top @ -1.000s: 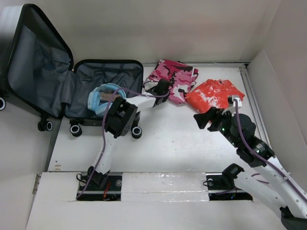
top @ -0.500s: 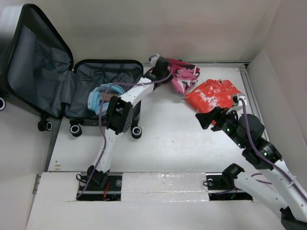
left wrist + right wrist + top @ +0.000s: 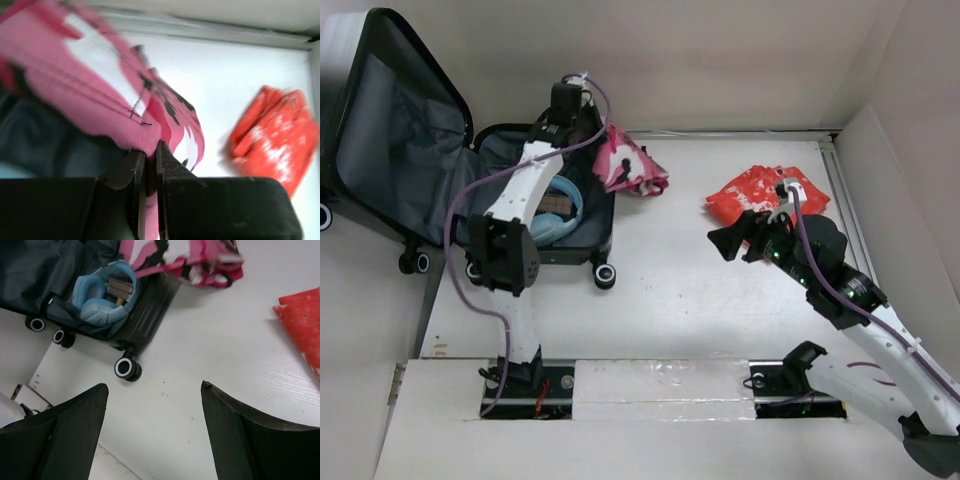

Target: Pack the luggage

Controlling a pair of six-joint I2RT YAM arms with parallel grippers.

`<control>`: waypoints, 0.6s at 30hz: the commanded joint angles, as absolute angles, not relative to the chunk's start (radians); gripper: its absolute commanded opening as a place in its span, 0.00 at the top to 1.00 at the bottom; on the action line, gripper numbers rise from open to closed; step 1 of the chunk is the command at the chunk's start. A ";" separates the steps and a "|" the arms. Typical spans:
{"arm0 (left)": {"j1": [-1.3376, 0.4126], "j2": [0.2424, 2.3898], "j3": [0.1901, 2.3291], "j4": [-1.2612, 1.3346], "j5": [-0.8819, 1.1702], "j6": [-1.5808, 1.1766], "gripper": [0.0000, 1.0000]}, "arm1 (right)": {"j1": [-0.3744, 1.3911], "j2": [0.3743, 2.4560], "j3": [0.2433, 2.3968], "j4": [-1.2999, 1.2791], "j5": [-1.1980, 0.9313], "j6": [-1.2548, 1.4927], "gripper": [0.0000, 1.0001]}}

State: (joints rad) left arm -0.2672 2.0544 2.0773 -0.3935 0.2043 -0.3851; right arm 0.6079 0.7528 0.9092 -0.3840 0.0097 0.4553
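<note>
Two garments are not yet in the luggage [image 3: 400,140], which lies open at the far left of the table [image 3: 700,300] — lid propped up toward the left, wheels toward me, a pair of blue headphones [image 3: 100,300] in the lined lower half. My left gripper [image 3: 148,150] is pinched tight on a fold of the pink camouflage garment [image 3: 630,170] and holds it in the air at the far right corner of that lower half. Most of the cloth hangs outside the right rim, over the table. The open compartment lies to the left of and below my left gripper. I judge its long axis to run from the wheels away from me, so the cloth has to travel leftward across the rim before it can drop in. My left arm is much the nearer to the case. My right gripper [image 3: 154,385] stands wide with nothing in it, hovering over bare table just beside the red garment [image 3: 760,190] — well apart from the case. No brand, label or writing can be read in any view.
</note>
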 commanded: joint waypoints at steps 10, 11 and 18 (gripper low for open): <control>0.129 1.700 1.632 -0.169 0.193 -0.449 1.00 | 0.601 0.755 0.908 -0.279 -0.072 0.433 0.19; 0.153 1.700 1.659 -0.178 0.175 -0.433 1.00 | 0.601 0.755 0.893 -0.279 -0.072 0.433 0.19; 0.201 1.736 1.665 -0.250 0.000 -0.359 1.00 | 0.601 0.746 0.838 -0.268 -0.063 0.451 0.19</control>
State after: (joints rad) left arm 0.1856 1.7901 1.6329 -0.2951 0.1169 -0.3939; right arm 0.6079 0.7578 0.8528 -0.3264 -0.0605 0.4446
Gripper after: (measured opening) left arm 0.032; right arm 0.808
